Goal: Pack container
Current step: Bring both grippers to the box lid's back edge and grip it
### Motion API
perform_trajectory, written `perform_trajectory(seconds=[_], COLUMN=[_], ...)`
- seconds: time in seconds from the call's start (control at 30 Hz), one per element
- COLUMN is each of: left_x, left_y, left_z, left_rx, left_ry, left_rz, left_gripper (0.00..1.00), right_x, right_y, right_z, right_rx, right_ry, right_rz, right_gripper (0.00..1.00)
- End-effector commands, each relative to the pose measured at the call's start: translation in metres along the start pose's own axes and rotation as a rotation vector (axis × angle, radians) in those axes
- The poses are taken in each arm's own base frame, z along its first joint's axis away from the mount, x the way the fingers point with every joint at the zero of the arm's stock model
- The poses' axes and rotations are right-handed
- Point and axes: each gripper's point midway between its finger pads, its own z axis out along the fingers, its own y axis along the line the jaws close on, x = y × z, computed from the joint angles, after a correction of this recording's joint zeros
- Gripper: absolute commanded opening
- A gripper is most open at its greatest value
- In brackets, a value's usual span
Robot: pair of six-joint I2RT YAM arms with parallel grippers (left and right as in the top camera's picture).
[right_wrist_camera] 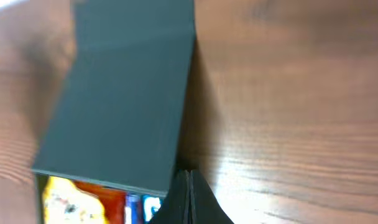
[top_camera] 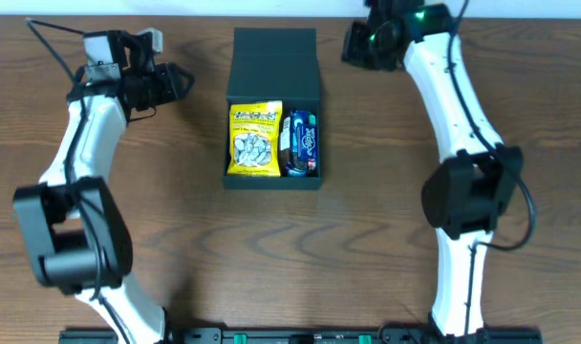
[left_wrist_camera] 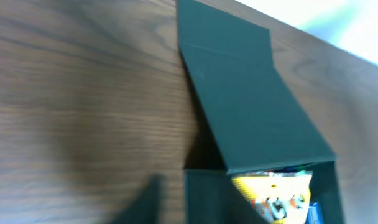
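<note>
The dark teal container (top_camera: 271,183) sits mid-table with its flap lid (top_camera: 274,62) folded back. Inside lie a yellow snack packet (top_camera: 254,140) and a blue packet (top_camera: 303,143) side by side. My left gripper (top_camera: 183,81) hovers to the left of the lid, apart from it. In the left wrist view its dark finger (left_wrist_camera: 145,205) is blurred beside the container's wall (left_wrist_camera: 204,199), so its state is unclear. My right gripper (top_camera: 353,43) hovers to the right of the lid, apart from it. In the right wrist view its fingertips (right_wrist_camera: 189,177) are pressed together with nothing between them, next to the lid (right_wrist_camera: 120,106).
Bare wooden tabletop (top_camera: 367,239) surrounds the container. Both arm bases stand at the front edge, and the table's far edge runs just behind the lid.
</note>
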Motion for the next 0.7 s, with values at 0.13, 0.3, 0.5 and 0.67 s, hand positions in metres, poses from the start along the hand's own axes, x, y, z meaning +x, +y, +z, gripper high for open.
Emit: perform_trajectory(seconds=[0.13,0.3,0.5,0.67], left_x=[-0.014,-0.026,-0.04,-0.034], left_y=[-0.006,-0.004,0.004,0.009], left_z=[0.019,0.046,0.09,0.115], left_rx=[0.096,0.165,0.122,0.103], left_ry=[-0.026,0.001,0.104,0.193], left_rz=[-0.13,-0.261,-0.315,-0.355], left_gripper=[0.06,0.06,0.06,0.06], right_x=[0.017,0.022,0.014,0.011], right_y=[-0.013,-0.016,-0.025,-0.03], right_z=[0.053,0.084,0.117,0.132], right_rx=[-0.021,-0.12,-0.275,-0.318], right_ry=[0.087,0.137,0.162,0.161], right_rz=[-0.022,0.015,0.176,0.232], right_gripper=[0.01,0.01,0.01,0.02])
